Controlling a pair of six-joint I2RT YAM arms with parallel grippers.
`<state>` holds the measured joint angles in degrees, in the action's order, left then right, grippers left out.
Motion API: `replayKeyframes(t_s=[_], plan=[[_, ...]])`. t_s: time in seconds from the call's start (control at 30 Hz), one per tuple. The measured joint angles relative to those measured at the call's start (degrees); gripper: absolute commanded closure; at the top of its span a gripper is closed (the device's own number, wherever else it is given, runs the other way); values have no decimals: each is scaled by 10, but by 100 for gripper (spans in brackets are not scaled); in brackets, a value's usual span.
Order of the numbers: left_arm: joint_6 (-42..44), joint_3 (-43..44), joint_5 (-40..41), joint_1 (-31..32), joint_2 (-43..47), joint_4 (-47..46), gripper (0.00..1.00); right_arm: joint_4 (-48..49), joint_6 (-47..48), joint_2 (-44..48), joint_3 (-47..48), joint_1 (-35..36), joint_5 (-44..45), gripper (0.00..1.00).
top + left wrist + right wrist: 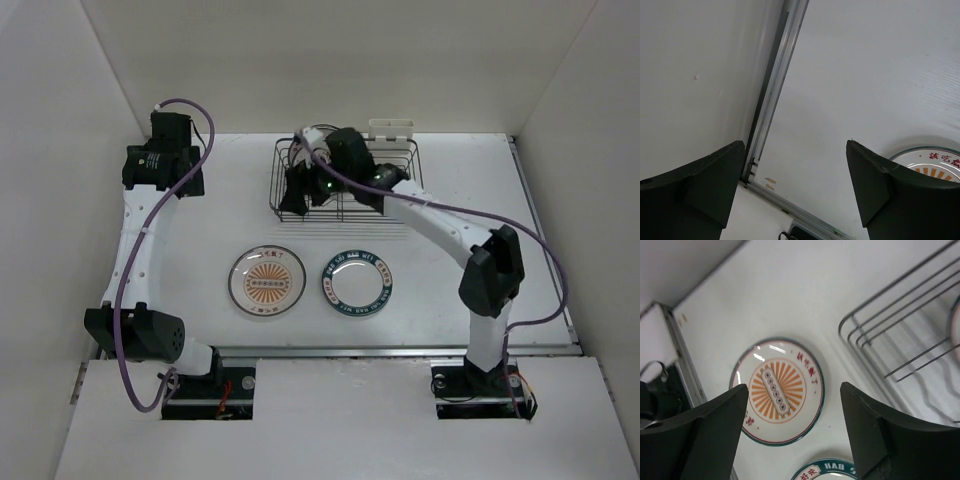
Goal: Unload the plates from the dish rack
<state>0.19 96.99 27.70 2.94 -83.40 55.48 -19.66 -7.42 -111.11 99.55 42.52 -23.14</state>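
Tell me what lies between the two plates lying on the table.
Nothing: the top view shows only bare table between the sunburst plate and the lettered plate.

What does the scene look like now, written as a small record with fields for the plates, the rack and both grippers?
Plates on table: two, flat and apart; sunburst plate left of teal-rimmed plate
Dish rack: behind both plates; a plate edge seems to show inside it
Left gripper: open, empty, at the table's far left
Right gripper: open, empty, above the rack's left part
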Motion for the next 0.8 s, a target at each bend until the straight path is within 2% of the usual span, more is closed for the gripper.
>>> replayKeyframes(t_s=[0.17,0.3,0.4,0.43,0.5,0.8], plan=[[9,1,-23,0,-5,0,19,-17,6,16,113,-81,13,20],[14,10,-50,0,-29,2,19,-38,7,-44,218,-159,56,27],[17,17,-63,2,-55,3,19,-40,18,-81,226,-188,100,33],[18,20,-65,2,-63,5,19,-39,25,-94,225,-190,111,43],[20,28,-68,3,-80,7,19,-39,37,-115,224,-189,123,50],[29,61,-86,10,-148,15,19,-22,57,-159,223,-185,127,50]])
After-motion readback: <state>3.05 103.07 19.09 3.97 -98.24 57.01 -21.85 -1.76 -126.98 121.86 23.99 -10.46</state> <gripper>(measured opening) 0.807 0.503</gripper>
